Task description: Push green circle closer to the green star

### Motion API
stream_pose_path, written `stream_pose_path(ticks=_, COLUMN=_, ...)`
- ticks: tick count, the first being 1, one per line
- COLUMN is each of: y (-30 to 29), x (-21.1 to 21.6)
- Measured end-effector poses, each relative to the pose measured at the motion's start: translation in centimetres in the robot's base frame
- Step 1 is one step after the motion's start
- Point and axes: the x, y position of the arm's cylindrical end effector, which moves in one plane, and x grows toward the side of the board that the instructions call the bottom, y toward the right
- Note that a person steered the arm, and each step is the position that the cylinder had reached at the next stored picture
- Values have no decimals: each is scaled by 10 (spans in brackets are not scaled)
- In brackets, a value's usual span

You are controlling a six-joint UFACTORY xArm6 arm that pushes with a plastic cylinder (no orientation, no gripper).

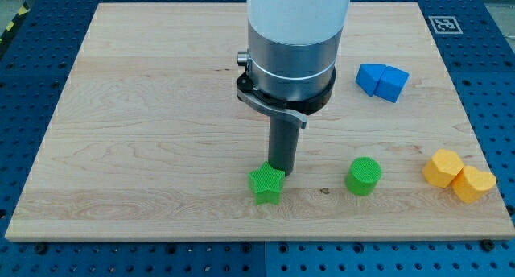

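A pale wooden board (145,108) fills most of the view, lying on a blue perforated table (24,35) that shows around its edges. From the view's top the arm (296,43) comes down over the middle of the board: a white cylinder above a grey metal collar, ending in a straight dark rod (282,144). There are no fingers to open or close; the arm carries only this rod.

My tip (281,171) sits at the upper right edge of the green star (266,184), touching it or just beside it; the view does not settle which.

At the view's right, near the bottom, a yellow block (459,175) of two rounded lobes lies close to the board's edge. Higher up on the right, two blue blocks (382,80) of angular shape rest together, well apart from the others.

The green star lies near the board's bottom edge, just left of centre. The green circle (364,175) stands to its right on about the same line, near it but with bare wood between them, and clear of my tip.

A small black-and-white marker (443,23) sits at the board's top right corner.
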Motion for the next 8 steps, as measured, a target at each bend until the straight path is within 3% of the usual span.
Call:
stream_pose_path(ticks=2, y=-43, x=4)
stream_pose_path(ticks=4, y=-45, x=11)
stream_pose_path(ticks=5, y=-21, x=-20)
stream_pose_path(ticks=7, y=14, x=-44)
stream_pose_path(ticks=8, y=68, x=-54)
